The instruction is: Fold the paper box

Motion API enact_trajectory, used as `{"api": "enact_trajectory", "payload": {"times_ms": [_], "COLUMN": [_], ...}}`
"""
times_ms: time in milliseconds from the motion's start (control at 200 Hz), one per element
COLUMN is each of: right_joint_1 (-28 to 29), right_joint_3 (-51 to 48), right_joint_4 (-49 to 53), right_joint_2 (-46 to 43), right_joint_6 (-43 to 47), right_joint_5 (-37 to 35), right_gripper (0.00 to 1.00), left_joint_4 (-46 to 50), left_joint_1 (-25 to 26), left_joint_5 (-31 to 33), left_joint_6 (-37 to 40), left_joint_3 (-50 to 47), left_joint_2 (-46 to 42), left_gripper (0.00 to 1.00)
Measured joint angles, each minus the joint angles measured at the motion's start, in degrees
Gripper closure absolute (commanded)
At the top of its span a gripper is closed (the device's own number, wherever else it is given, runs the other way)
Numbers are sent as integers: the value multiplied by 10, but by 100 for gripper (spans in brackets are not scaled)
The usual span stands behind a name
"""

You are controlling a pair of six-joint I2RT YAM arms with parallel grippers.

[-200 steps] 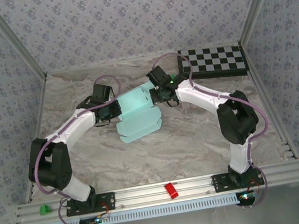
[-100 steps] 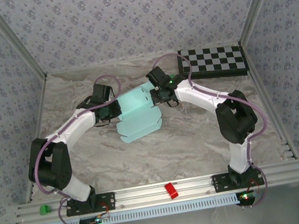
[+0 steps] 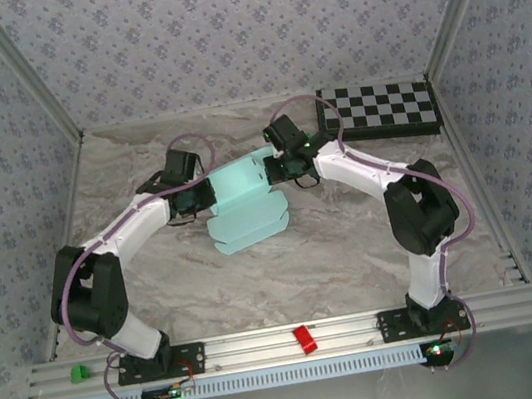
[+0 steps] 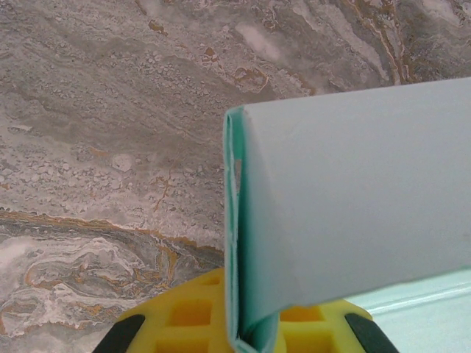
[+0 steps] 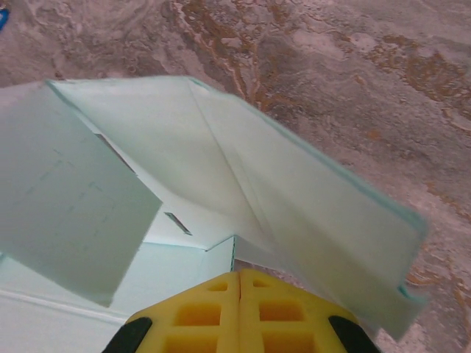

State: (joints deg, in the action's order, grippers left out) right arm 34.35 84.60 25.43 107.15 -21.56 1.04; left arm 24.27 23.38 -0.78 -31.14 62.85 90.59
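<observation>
No lettering, label, number or sign can be read on the paper box (image 3: 244, 211) or elsewhere.

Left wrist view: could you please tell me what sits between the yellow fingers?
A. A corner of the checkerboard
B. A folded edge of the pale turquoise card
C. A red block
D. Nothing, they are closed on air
B: a folded edge of the paper box runs down into the gap between the yellow fingers of the left gripper, which is shut on it above the marble table.
</observation>
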Motion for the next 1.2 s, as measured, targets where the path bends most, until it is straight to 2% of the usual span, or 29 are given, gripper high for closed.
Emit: {"api": "enact_trajectory", "payload": {"times_ms": [370, 620, 1010, 1199], "right_joint_1": [-6, -5, 6, 6], "right_joint_3": [-9, -9, -9, -9], "right_joint_4": [-42, -52, -11, 23], "right_joint_2": [0, 0, -12, -14], "right_joint_6": [0, 0, 2, 2], "right_joint_5": [77, 95, -48, -89], "right_gripper": [97, 98, 98, 98], "left_joint_4": [-5, -5, -5, -5], "left_joint_1": [0, 0, 0, 0], "left_joint_5": [-11, -13, -13, -13], "left_joint_6": [0, 0, 0, 0], "left_joint_3": [0, 0, 4, 4], "left_joint_2": [11, 11, 15, 15], "left_gripper": [100, 100, 100, 100]}}
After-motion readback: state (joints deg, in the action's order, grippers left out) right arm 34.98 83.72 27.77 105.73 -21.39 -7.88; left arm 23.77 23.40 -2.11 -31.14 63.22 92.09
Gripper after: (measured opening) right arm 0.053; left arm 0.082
